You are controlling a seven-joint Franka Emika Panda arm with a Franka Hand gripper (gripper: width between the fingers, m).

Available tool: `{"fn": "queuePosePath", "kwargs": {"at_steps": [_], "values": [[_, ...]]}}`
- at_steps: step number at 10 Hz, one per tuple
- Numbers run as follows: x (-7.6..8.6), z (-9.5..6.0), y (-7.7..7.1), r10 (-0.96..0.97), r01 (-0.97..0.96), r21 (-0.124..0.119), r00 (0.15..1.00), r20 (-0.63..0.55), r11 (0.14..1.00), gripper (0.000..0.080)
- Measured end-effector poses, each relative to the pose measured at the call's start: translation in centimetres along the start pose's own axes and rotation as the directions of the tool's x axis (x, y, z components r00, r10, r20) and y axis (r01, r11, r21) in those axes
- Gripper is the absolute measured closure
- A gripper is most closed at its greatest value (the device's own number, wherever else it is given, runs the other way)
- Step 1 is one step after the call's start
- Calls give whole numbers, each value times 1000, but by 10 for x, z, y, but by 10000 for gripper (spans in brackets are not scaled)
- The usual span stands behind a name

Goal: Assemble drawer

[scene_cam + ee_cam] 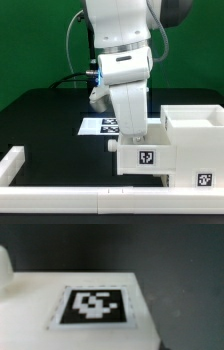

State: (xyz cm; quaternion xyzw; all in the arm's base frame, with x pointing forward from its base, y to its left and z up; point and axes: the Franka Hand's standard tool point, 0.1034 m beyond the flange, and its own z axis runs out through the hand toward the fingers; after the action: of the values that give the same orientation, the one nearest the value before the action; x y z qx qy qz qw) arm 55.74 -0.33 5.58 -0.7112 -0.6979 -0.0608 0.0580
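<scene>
Jaws (127, 127) hang just above the white drawer (145, 152), behind its top edge in the exterior view; fingertips hidden by the wrist and the box, so cannot tell if they are apart, together or clamped on anything. Wrist view shows no fingers, only the drawer's blurred white front face with one square tag (93, 305), part of its knob and black counter (180, 258) beyond.

Drawer sticks out of the white cabinet at the exterior view's lower middle, a tag (146, 157) on its front. The cabinet it slides into stands on the exterior view's right, another tag (204, 180) low on that side. The marker board (100, 126) lies flat behind, partly covered by the arm (122, 45). Low white rail (70, 200) runs along the front and the exterior view's left.

Risks, judged: coming down off-centre could hit the drawer's top edge and tip or shove it toward the rail; pushing the drawer skewed could jam it in the opening; smooth plastic may slip in a light pinch.

No brand or readable writing, only black-and-white square tag patterns.
</scene>
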Motion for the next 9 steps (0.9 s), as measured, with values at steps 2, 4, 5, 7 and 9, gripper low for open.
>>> {"fn": "queuePosePath", "kwargs": {"at_steps": [2,4,5,7,9], "values": [[-1,0,0,-46,46,0,999,5,999,760],[-1,1,0,-38,38,-2,999,4,999,760],[3,0,1,-23,23,-3,1000,4,1000,760],[18,2,-1,48,-48,20,999,6,999,760],[33,2,0,59,-59,29,998,7,998,760]]}}
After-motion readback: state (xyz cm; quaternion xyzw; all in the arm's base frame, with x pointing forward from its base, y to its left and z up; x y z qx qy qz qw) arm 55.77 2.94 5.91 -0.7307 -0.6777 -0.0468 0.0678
